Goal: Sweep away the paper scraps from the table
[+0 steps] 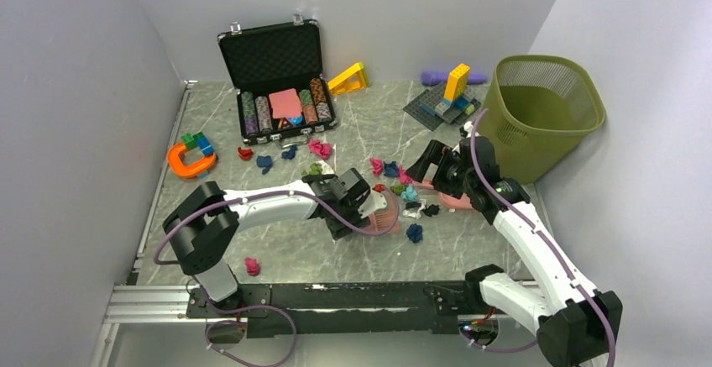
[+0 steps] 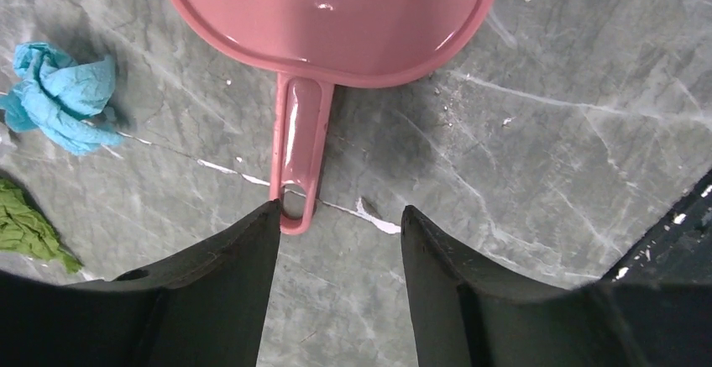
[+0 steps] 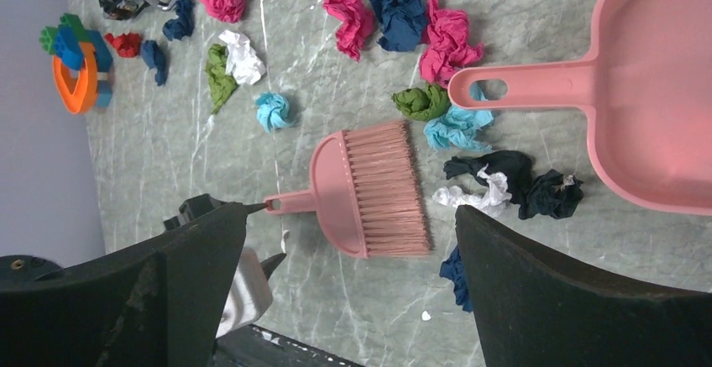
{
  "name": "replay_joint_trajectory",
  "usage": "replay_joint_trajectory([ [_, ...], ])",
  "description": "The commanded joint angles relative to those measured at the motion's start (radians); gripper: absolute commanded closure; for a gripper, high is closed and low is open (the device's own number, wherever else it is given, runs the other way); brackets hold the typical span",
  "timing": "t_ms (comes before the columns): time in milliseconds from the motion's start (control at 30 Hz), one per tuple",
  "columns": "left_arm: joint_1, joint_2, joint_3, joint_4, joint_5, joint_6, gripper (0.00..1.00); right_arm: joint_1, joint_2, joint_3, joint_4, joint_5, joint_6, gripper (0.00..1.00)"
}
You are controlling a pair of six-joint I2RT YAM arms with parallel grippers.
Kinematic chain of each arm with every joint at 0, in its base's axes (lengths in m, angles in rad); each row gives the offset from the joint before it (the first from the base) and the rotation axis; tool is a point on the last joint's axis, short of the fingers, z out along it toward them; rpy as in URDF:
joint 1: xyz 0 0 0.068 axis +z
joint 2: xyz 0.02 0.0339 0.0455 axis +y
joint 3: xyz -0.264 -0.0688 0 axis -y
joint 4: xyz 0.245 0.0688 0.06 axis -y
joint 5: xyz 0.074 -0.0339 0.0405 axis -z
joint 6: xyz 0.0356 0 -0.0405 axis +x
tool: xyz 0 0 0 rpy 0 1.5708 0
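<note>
Left claw (image 2: 340,210): the jaws are seen apart, and nothing is clamped between them.
Brush handle (image 2: 298,144): its slotted end is set in the gap of the left claw, close against the tip of one finger (image 2: 243,249) and well clear of the other. Whether it touches cannot be told.
Brush head (image 2: 336,14): it is laid flat on the table (image 1: 336,254), straight ahead of the left claw.
Teal wad (image 2: 63,94): it is found ahead of the left claw, off the outer side of the finger nearest the handle.
Green wad (image 2: 29,231): it is seen just beside that same finger, on its outer side.
Right claw (image 3: 351,209): the fingers are spread wide and nothing is held.
Brush (image 3: 369,191): in the right wrist view it is framed in the gap of the right claw, bristles turned toward the dustpan (image 3: 655,90).
Paper scraps (image 3: 449,39): most are scattered ahead of the right claw. Magenta and dark blue wads are bunched by the dustpan's handle, and green and teal ones are tucked beside it. Dark and white ones are lodged between the bristles and the pan, and a dark blue one is placed near one finger.
Stray magenta wad (image 1: 252,264): it is left well behind both claws, near the left arm's base.
</note>
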Motion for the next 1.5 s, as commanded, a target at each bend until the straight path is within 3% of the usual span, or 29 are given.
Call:
replay_joint_trajectory([
  [0, -0.001, 0.053, 0.044, 0.035, -0.013, 0.041, 0.41, -0.010, -0.033, 0.025, 0.013, -0.014, -0.016, 0.00],
  [333, -0.001, 0.145, 0.072, 0.094, -0.071, 0.060, 0.45, -0.012, -0.049, 0.022, 0.008, -0.008, -0.005, 0.00],
  [767, 0.004, 0.043, 0.087, 0.037, -0.103, 0.097, 0.43, -0.014, -0.039, 0.036, 0.008, -0.005, -0.001, 0.00],
  [1200, 0.038, 0.196, 0.160, 0.019, -0.055, 0.144, 0.41, -0.014, -0.044, 0.032, 0.000, 0.003, -0.001, 0.00],
  [1333, 0.039, 0.234, 0.155, 0.026, -0.028, 0.137, 0.44, -0.014, -0.045, 0.027, -0.003, 0.006, 0.000, 0.00],
  [1467, 0.034, 0.249, 0.141, 0.018, -0.025, 0.123, 0.56, -0.014, -0.039, 0.024, 0.002, 0.005, 0.002, 0.00],
])
